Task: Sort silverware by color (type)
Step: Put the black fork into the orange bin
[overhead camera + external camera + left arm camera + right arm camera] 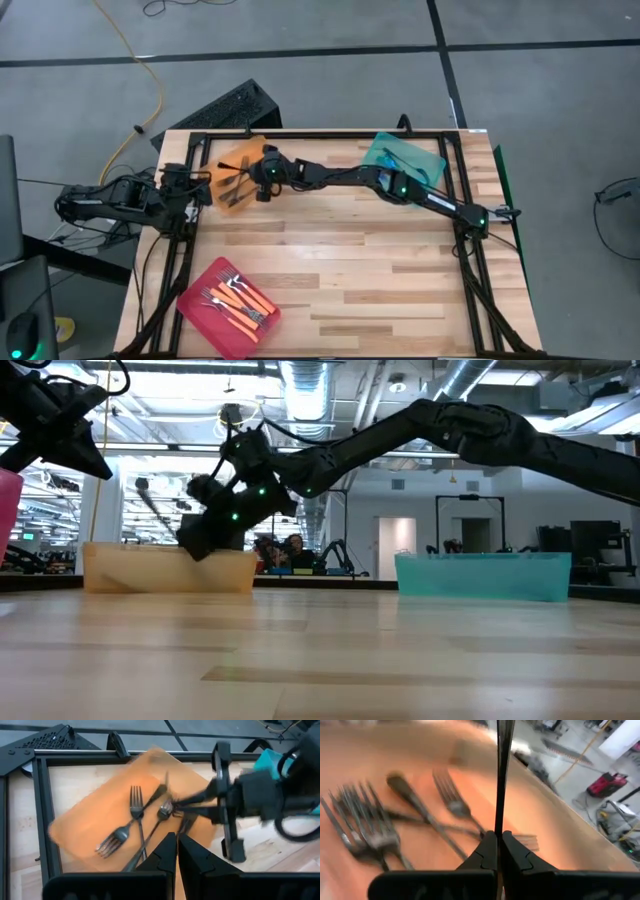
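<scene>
The orange tray (232, 165) sits at the table's far left and holds several dark metal forks (132, 812) lying flat on its floor. My right gripper (258, 178) reaches across the table to just above this tray and is shut on one dark fork (500, 780). That fork sticks up out of the gripper (205, 540), its rounded end (141, 486) high above the tray wall. My left gripper (177, 851) waits shut at the table's left edge, beside the orange tray, touching nothing. My right gripper pinches a dark fork between its two fingers on the thin shaft (498, 831), seen edge-on. The fingers come slanting down from the table's right and lie across the fork. The fork is lifted clear of the tray and stands tilted, with its long part (155, 508) rising beyond the fingers.
A pink tray (200, 285) near the table's near left edge holds orange-handled forks (240, 300). A teal tray (425, 158) stands at the far right, under my right arm. Black frame rails (190, 160) run round the table. Bare wood lies in the middle.
</scene>
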Controlling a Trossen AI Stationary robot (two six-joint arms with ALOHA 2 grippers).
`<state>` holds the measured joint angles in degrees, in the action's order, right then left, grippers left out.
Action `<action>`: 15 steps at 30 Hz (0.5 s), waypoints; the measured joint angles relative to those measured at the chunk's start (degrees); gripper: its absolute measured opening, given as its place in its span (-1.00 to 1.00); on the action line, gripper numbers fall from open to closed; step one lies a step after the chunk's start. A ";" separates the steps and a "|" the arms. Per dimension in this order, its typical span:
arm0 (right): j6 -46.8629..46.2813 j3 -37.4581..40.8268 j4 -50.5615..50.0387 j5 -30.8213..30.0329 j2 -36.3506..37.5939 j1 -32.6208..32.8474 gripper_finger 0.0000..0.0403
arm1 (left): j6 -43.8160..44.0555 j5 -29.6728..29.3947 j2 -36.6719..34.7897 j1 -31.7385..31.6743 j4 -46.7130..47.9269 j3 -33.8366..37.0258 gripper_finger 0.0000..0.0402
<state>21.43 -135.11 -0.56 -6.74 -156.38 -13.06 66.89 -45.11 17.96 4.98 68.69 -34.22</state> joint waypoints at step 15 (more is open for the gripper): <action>24.14 0.07 -0.41 -4.03 -0.17 2.77 -0.89 | 0.37 -0.83 0.00 0.01 0.00 0.00 -1.00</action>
<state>45.57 -135.04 -0.96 -10.78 -156.55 -10.29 67.26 -45.93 17.96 4.99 68.68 -34.22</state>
